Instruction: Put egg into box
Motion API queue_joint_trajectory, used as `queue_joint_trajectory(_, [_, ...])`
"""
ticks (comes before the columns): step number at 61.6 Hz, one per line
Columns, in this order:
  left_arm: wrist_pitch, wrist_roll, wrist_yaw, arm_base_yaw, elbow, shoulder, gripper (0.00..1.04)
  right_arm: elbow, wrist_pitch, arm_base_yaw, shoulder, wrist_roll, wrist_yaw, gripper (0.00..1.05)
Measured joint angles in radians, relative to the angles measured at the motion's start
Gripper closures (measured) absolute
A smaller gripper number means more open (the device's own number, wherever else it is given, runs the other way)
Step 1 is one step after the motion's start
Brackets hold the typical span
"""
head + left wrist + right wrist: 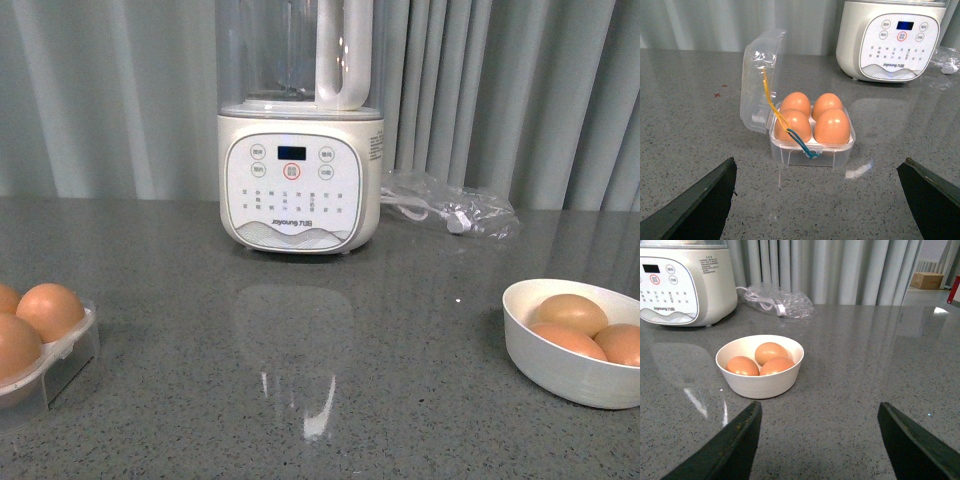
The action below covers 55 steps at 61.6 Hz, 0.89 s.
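The clear plastic box (pixel 810 147) stands on the grey counter with its lid (pixel 760 80) open and upright; several brown eggs (pixel 832 126) fill its cups. In the front view the box (pixel 55 360) is at the left edge. A white bowl (pixel 760 382) holds three brown eggs (pixel 771 352); in the front view the bowl (pixel 560 365) is at the right. My left gripper (pixel 820 200) is open and empty, short of the box. My right gripper (pixel 820 440) is open and empty, short of the bowl. Neither arm shows in the front view.
A white blender (pixel 300 180) stands at the back centre of the counter. A clear plastic bag with a white cord (pixel 455 210) lies to its right. Grey curtains hang behind. A yellow and blue band (pixel 785 127) hangs across the box.
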Motion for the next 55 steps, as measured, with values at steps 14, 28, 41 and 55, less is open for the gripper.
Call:
queue_joint_trajectory(14, [0.000, 0.000, 0.000, 0.000, 0.000, 0.000, 0.07, 0.000, 0.000, 0.000, 0.000, 0.001, 0.000, 0.07])
queue_joint_trajectory(28, [-0.241, -0.006, -0.306, -0.078, 0.087, 0.151, 0.07, 0.000, 0.000, 0.000, 0.000, 0.001, 0.000, 0.07])
queue_joint_trajectory(41, [-0.175, 0.001, -0.247, 0.017, 0.125, 0.249, 0.07, 0.000, 0.000, 0.000, 0.000, 0.001, 0.000, 0.07])
queue_joint_trajectory(55, [0.099, 0.048, 0.015, 0.302, 0.211, 0.526, 0.07, 0.000, 0.000, 0.000, 0.000, 0.001, 0.000, 0.07])
